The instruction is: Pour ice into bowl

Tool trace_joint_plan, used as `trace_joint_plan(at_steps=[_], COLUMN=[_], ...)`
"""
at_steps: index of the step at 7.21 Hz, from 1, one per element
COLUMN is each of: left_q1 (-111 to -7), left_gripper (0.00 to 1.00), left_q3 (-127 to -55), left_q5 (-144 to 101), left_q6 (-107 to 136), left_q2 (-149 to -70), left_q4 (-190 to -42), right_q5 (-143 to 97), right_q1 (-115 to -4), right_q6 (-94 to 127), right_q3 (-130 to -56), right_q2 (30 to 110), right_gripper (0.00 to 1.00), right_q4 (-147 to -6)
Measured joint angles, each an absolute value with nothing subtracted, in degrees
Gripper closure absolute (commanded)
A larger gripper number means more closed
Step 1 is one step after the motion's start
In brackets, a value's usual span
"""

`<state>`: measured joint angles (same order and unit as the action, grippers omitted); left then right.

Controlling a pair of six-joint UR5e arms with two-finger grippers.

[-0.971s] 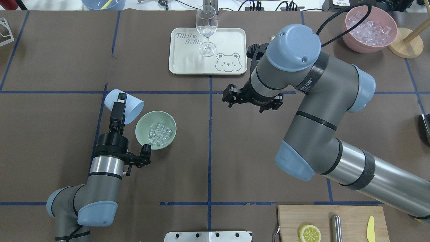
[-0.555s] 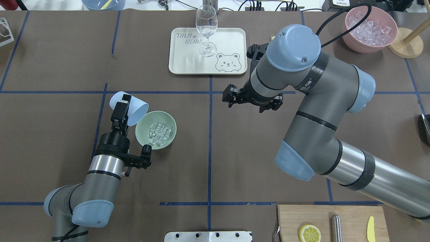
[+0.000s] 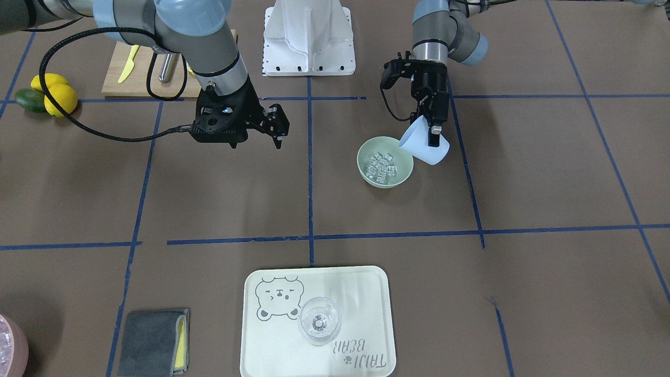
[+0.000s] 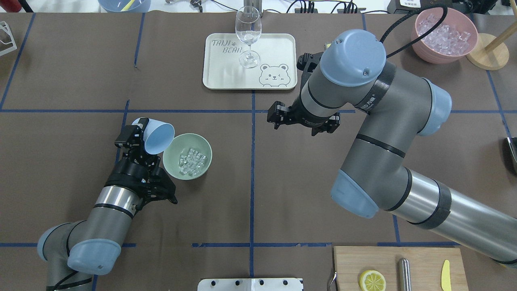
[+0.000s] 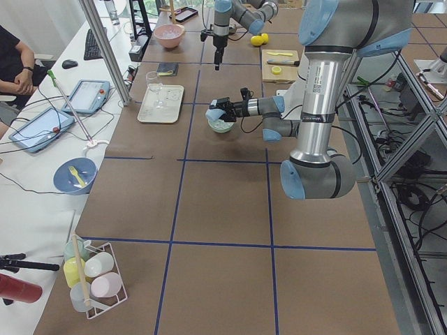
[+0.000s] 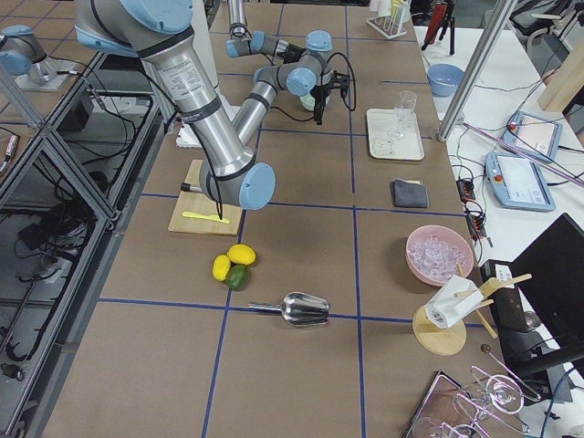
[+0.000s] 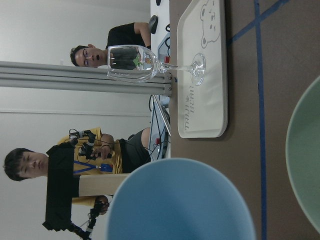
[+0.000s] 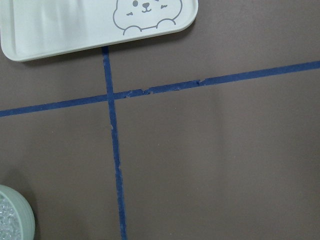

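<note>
The sage-green bowl [image 4: 171,161] [image 3: 366,162] stands on the table left of centre, with several clear ice cubes [image 4: 192,160] [image 3: 382,163] lying in it. My left gripper [image 4: 139,135] [image 3: 428,135] is shut on a light blue cup [image 4: 158,136] [image 3: 425,147]. It holds the cup tilted just above the bowl's left rim, mouth towards the bowl, and no ice shows inside it. The cup fills the bottom of the left wrist view [image 7: 180,200]. My right gripper [image 3: 220,128] hangs over the table's middle; its fingers are open and empty.
A cream tray [image 4: 274,44] with a wine glass [image 4: 248,36] sits at the far centre. A pink bowl of ice [image 4: 444,34] is at the far right. A cutting board [image 4: 420,258] with a lemon half lies near right. A grey cloth [image 3: 152,340] lies beside the tray.
My left wrist has turned, but the cup is still tipped on its side at the bowl's rim. The left arm has shifted left. The right arm has not moved.
</note>
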<state>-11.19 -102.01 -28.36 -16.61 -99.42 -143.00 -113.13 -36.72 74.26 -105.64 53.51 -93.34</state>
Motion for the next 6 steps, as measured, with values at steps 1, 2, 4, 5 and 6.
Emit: trace_joint_plan(at_steps=[1, 2, 4, 5, 6], left_q1=[-11.3, -11.3, -11.5, -11.7, -12.2], left_gripper=[1.00, 1.00, 1.00, 1.00, 1.00], left_q3=[-103.0, -103.6, -103.8, -103.8, -103.8], left_q5=[-30.0, -31.6, -34.1, -35.1, -35.7], left_q6=[-8.7, -2.3, 9.8, 14.6, 17.6], left_q2=[-97.0, -94.0, -87.0, -83.9, -81.4], left_q4=[-144.8, -148.4, -157.0, -160.0, -162.3], right_q5=[-113.1, -113.1, -113.1, -113.1, -113.0], right_q1=[-36.7, -36.7, -36.7, -36.7, -36.6], right_q6=[74.3, 74.3, 74.4, 74.4, 74.5], right_q3=[-105.7, -105.8, -105.9, -106.0, -106.0], right_q2=[53.5, 53.4, 53.4, 53.4, 53.4], right_gripper=[0.00, 0.00, 0.00, 0.00, 0.00], right_q4=[-93.4, -93.4, -93.5, -93.5, -93.5])
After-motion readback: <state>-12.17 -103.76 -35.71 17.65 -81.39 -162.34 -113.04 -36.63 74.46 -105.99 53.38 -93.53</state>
